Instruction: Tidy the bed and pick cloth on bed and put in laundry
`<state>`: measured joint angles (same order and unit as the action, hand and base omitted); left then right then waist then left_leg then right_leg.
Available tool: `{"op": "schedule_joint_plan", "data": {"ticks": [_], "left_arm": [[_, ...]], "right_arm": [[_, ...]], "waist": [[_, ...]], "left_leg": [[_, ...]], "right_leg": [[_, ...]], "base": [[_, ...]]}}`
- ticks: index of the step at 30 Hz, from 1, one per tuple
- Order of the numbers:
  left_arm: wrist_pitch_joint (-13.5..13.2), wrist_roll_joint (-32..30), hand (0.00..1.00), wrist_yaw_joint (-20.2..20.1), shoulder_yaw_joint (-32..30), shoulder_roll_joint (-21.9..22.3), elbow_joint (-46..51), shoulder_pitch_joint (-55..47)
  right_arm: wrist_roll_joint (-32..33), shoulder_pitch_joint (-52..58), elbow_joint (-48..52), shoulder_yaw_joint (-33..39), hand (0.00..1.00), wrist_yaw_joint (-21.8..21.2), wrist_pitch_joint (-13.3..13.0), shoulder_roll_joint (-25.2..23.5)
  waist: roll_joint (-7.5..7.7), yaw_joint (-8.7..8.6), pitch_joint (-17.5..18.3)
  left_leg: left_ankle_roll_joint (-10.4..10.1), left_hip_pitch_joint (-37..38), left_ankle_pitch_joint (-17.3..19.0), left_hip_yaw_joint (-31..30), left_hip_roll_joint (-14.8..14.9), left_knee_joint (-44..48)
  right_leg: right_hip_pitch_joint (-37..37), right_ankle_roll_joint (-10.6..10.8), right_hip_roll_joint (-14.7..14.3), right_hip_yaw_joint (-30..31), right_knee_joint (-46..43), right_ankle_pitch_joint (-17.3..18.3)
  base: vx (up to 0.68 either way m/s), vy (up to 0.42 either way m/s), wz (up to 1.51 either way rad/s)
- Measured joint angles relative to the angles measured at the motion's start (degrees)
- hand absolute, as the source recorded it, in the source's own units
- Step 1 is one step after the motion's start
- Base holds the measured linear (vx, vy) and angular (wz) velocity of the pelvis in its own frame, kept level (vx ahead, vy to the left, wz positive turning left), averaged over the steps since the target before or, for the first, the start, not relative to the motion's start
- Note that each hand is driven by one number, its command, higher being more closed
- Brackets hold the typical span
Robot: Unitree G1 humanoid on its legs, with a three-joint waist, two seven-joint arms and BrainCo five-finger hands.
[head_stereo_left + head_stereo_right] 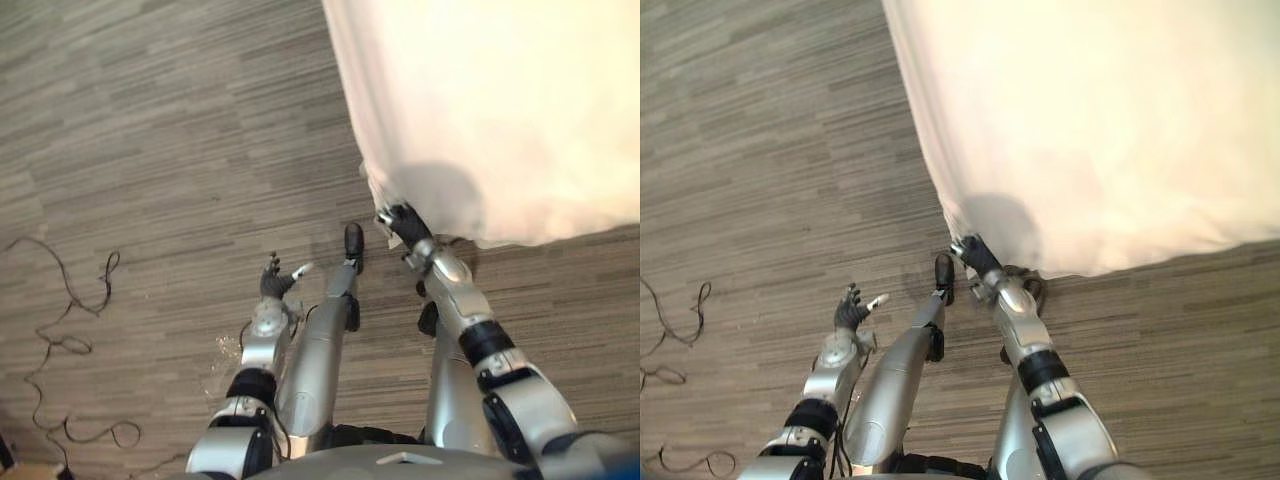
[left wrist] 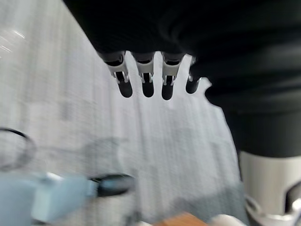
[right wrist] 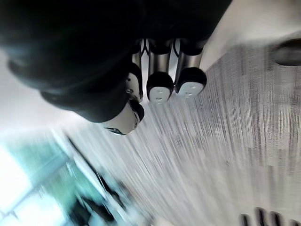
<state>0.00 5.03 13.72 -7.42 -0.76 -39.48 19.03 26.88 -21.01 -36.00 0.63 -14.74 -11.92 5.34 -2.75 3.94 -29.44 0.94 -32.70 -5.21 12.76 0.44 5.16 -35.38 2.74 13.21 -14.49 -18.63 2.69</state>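
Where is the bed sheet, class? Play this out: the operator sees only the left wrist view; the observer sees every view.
Observer: The cream bed sheet lies ahead, on the robot's right side.
Operator: My left hand is open over floor. Is the right hand near the sheet?
Observer: Yes, the right hand is at the sheet's near corner, by its hanging edge.
Operator: Holding cloth?
Observer: No; its wrist view shows fingers curled with no cloth in them.

left arm: in from lower left, forearm pointing up-frame
left hand: lower centre, fingers straight, splayed
right arm: from lower right, stretched to centre
right hand: mid-frame, fingers curled in
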Motion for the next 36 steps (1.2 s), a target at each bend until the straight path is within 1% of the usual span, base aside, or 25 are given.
{"op": "schedule_joint_plan", "data": {"ticks": [2,3,4,6,8,9,12,14,15,17,19,21,22,24,26,27,28,29,30,31,32,33,34,35,36], "left_arm": [[1.1,1.3,0.0,-0.1,-0.8,-0.9,-0.5,0.3],[1.2,1.4,0.0,-0.2,-1.0,-1.0,-1.1,0.4],[1.3,2.0,0.0,-0.3,-1.2,-1.0,-2.2,0.4],[1.7,2.9,0.0,-1.1,-1.4,-1.1,-3.7,0.2],[2.0,3.3,0.0,-2.5,-1.7,-2.3,-5.7,-0.1],[2.0,3.3,0.0,-2.8,-1.8,-2.6,-6.3,-0.3],[2.4,3.1,0.0,-5.3,-2.0,-4.2,-7.0,-3.4],[3.4,2.8,0.0,-7.1,-3.2,-5.2,-6.8,-5.8],[3.9,2.3,0.0,-7.8,-4.1,-5.4,-6.8,-7.4],[5.1,0.9,0.0,-9.2,-4.3,-5.6,-6.7,-10.3],[6.5,-0.2,0.0,-10.1,-4.3,-5.2,-6.1,-13.6],[8.2,-1.5,0.0,-10.9,-4.1,-4.3,-4.7,-18.2],[8.6,-2.1,0.0,-10.9,-4.0,-3.9,-4.6,-19.4],[9.5,-3.0,0.0,-11.0,-3.9,-2.8,-4.6,-22.6],[9.8,-4.0,0.0,-11.0,-3.4,-1.7,-4.6,-24.6],[9.8,-4.0,0.0,-10.9,-2.3,-1.5,-4.6,-24.9],[9.8,-3.9,0.0,-10.9,-0.4,-1.0,-4.6,-24.7],[9.7,-3.8,0.0,-10.9,1.3,-0.5,-4.7,-23.8],[9.5,-3.3,0.0,-10.8,2.5,-0.1,-4.7,-22.9],[8.4,-2.0,0.0,-10.7,4.5,0.3,-4.7,-20.6],[7.8,-0.8,0.0,-10.2,5.2,0.2,-4.9,-18.6],[7.0,0.9,0.0,-8.5,5.1,0.0,-5.3,-15.2],[6.5,1.4,0.0,-7.6,5.1,-0.4,-5.4,-12.4],[6.1,1.8,0.0,-6.9,5.0,-0.7,-5.7,-9.9],[5.6,2.2,0.0,-6.2,4.5,-1.0,-6.4,-6.3]], "right_arm": [[2.0,2.1,-0.9,5.4,1.0,-0.9,-1.5,0.5],[2.4,3.0,-1.3,7.1,1.0,-1.1,-2.2,1.3],[3.2,4.8,-1.4,9.2,1.0,-1.4,-2.6,2.7],[4.0,7.0,-1.3,12.3,1.0,-2.3,-3.4,3.0],[4.6,9.0,-1.3,17.4,1.0,-2.8,-3.6,1.7],[4.6,9.9,-1.3,19.1,1.0,-2.8,-4.0,1.4],[10.4,13.6,1.9,23.9,1.0,-3.6,-7.5,1.6],[12.8,15.5,7.7,24.2,1.0,-4.3,-10.2,2.1],[13.6,16.5,11.4,23.6,1.0,-4.7,-10.9,2.4],[14.2,18.0,17.6,22.4,1.0,-6.0,-11.2,2.6],[14.6,19.2,22.4,19.8,1.0,-7.7,-10.8,2.1],[14.7,21.0,27.7,15.6,1.0,-10.9,-8.7,0.2],[14.9,21.1,28.8,14.1,1.0,-12.3,-7.8,-0.8],[15.8,22.8,30.8,9.1,1.0,-15.5,-3.3,-3.5],[16.1,23.7,31.3,4.5,1.0,-16.9,0.3,-4.9],[16.9,23.6,31.4,3.1,1.0,-16.9,1.3,-5.1],[17.6,23.1,31.7,1.4,1.0,-16.6,2.5,-5.2],[18.0,22.0,31.6,0.7,1.0,-16.2,3.1,-4.8],[18.1,20.5,31.6,0.7,1.0,-15.5,3.4,-4.5],[19.7,16.8,31.1,0.5,1.0,-13.5,3.4,-4.3],[20.2,13.0,29.7,0.4,1.0,-11.4,2.8,-4.4],[20.8,7.1,27.2,0.5,1.0,-7.6,1.3,-4.4],[21.5,4.0,25.8,0.8,1.0,-5.1,-0.1,-4.4],[22.3,1.8,24.6,1.2,1.0,-3.2,-1.2,-4.4],[23.8,-1.3,22.3,2.2,1.0,-1.4,-2.6,-4.3]], "waist": [[1.46,-1.35,-0.2],[1.9,-1.66,-0.1],[2.54,-1.8,-0.1],[3.34,-1.93,0.4],[4.35,-2.15,2.9],[4.49,-2.26,4.2],[4.16,-3.26,10.2],[3.72,-4.35,13.1],[3.41,-4.76,14.8],[2.98,-5.2,17.9],[2.85,-5.34,19.8],[2.57,-5.86,21.9],[2.38,-5.96,22.4],[2.07,-5.92,23.3],[1.47,-5.72,24.1],[1.24,-5.63,24.2],[0.76,-4.76,23.8],[0.07,-4.38,23.3],[-0.84,-4.28,22.5],[-2.08,-4.24,20.5],[-2.06,-4.24,18.6],[-1.98,-3.88,15.9],[-1.61,-3.47,14.0],[-1.4,-3.15,12.2],[-1.09,-2.87,9.4]], "left_leg": [[0.2,1.7,0.6,1.9,0.4,-0.1],[0.2,2.7,0.9,2.4,0.6,-0.1],[0.1,5.2,1.4,3.3,1.0,-0.5],[-0.4,9.2,2.0,4.5,1.7,-2.0],[-0.6,12.9,2.5,6.5,2.6,-3.7],[-0.6,13.9,2.5,7.3,2.9,-4.5],[-1.3,17.9,1.7,8.9,3.3,-6.9],[-1.7,21.0,1.9,8.7,3.2,-7.6],[-2.2,22.8,1.8,8.7,3.2,-8.5],[-3.2,25.3,1.8,8.5,3.2,-9.3],[-3.7,27.7,1.5,8.4,3.1,-9.8],[-4.4,30.3,1.7,7.9,2.9,-10.3],[-4.4,30.9,1.7,7.5,2.9,-10.3],[-4.7,33.3,1.9,7.2,3.0,-10.3],[-4.9,33.9,2.1,7.0,2.8,-10.2],[-4.9,33.8,2.1,6.8,2.7,-10.2],[-4.9,33.3,2.1,6.2,2.3,-10.2],[-4.8,31.9,2.2,5.3,2.0,-10.1],[-4.6,30.7,2.5,5.0,2.1,-9.9],[-3.7,27.7,4.0,4.7,2.4,-9.0],[-3.6,24.9,4.1,4.9,2.3,-7.8],[-3.8,19.8,4.0,5.5,2.4,-6.4],[-4.0,16.7,3.1,5.9,2.6,-5.9],[-4.0,14.6,1.8,6.0,2.8,-6.1],[-3.1,11.5,-0.4,6.4,3.3,-6.2]], "right_leg": [[1.0,0.0,-0.3,1.4,0.3,0.0],[1.9,0.1,-0.6,1.7,0.8,-0.1],[4.2,0.2,-1.2,2.2,2.0,-0.4],[7.9,0.2,-2.0,2.5,3.9,-0.6],[11.4,0.0,-3.2,2.6,6.5,-0.7],[12.3,0.0,-3.5,2.5,7.3,-0.7],[16.8,0.3,-4.3,1.6,10.7,-0.9],[20.7,0.4,-4.6,0.8,12.7,-1.0],[22.6,0.6,-4.8,0.3,13.7,-1.1],[25.6,0.6,-5.1,-0.7,15.1,-1.1],[28.5,0.8,-5.2,-0.9,16.2,-1.1],[31.6,1.8,-5.2,-1.7,16.9,-0.4],[32.5,1.8,-5.2,-2.1,17.1,-0.4],[35.3,2.0,-5.2,-2.2,17.8,-0.3],[36.3,2.0,-5.1,-2.7,17.9,-0.2],[36.2,2.0,-5.0,-2.9,17.9,-0.2],[35.6,2.1,-4.4,-3.3,17.4,0.9],[33.7,2.0,-3.9,-3.6,15.8,2.4],[31.6,1.8,-3.7,-3.8,13.8,2.9],[27.2,1.9,-3.1,-3.8,9.8,4.6],[23.5,1.5,-2.5,-3.5,7.4,5.0],[18.1,1.1,-1.9,-2.7,4.9,4.7],[14.5,0.9,-1.9,-2.0,4.0,4.1],[12.0,0.3,-2.1,-1.9,3.5,3.4],[8.7,-0.4,-2.4,-1.9,2.6,2.3]], "base": [[0.02,0.013,-0.4],[0.06,-0.001,-0.45],[0.11,-0.014,-0.42],[0.11,-0.027,-0.38],[0.16,-0.036,-0.26],[0.21,-0.029,-0.1],[0.26,-0.013,-0.05],[0.24,-0.013,0.03],[0.22,-0.019,0.05],[0.19,-0.023,0.09],[0.16,-0.021,0.09],[0.12,-0.02,0.13],[0.09,-0.015,0.16],[0.04,-0.007,0.09],[-0.02,0.003,0.08],[-0.07,0.013,0.11],[-0.12,0.006,0.14],[-0.15,0.003,0.19],[-0.21,0.026,0.22],[-0.25,0.056,0.12],[-0.33,0.059,-0.03],[-0.31,0.023,-0.1],[-0.24,-0.006,-0.08],[-0.19,-0.024,0.02],[-0.14,-0.026,0.04]]}}
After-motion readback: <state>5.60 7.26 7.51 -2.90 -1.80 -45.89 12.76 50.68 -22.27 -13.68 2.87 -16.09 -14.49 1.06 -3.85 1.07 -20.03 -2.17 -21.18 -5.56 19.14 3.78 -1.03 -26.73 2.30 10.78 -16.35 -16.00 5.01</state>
